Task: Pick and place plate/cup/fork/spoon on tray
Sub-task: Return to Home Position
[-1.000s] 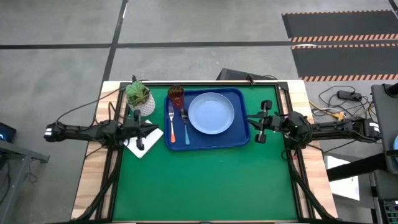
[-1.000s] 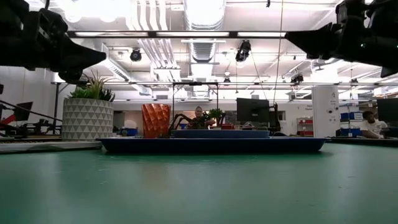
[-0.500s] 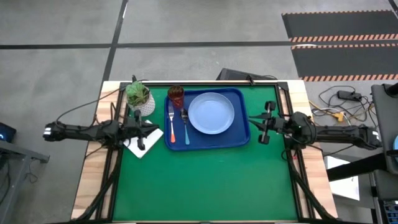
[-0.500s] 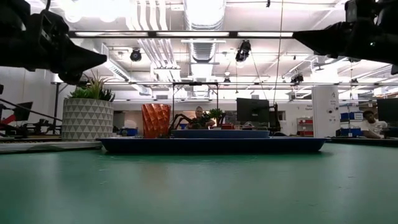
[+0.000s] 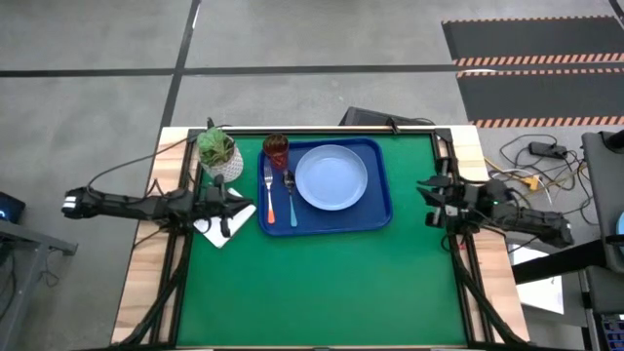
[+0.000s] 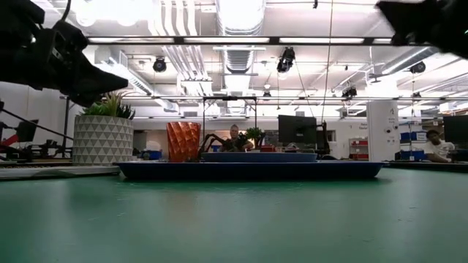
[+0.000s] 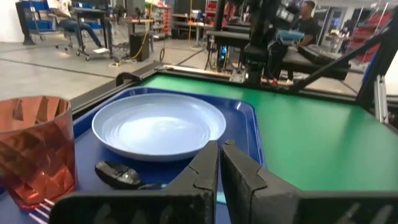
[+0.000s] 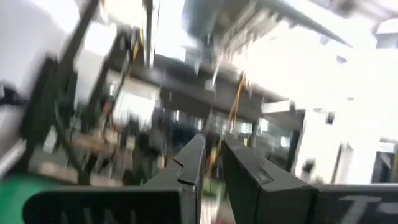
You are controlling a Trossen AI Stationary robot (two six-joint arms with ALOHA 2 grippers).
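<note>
my left gripper [image 5: 234, 203] and right gripper [image 5: 427, 200], fingers together, flank the tray [image 5: 375, 218] holding plate [image 5: 331, 176], cup [image 5: 276, 149], fork [image 5: 268, 191], spoon [image 5: 291, 197]

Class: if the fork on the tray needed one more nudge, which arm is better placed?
Left. The left claw sits beside the tray, near the fork; the right claw is beyond the plate, at the table edge.

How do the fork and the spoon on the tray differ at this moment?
The fork has an orange handle; the spoon has a light-blue one. The fork ends in silver tines, the spoon in a dark bowl. The fork lies nearer the tray's rim, the spoon nearer the plate. Both lie side by side, heads toward the cup.
</note>
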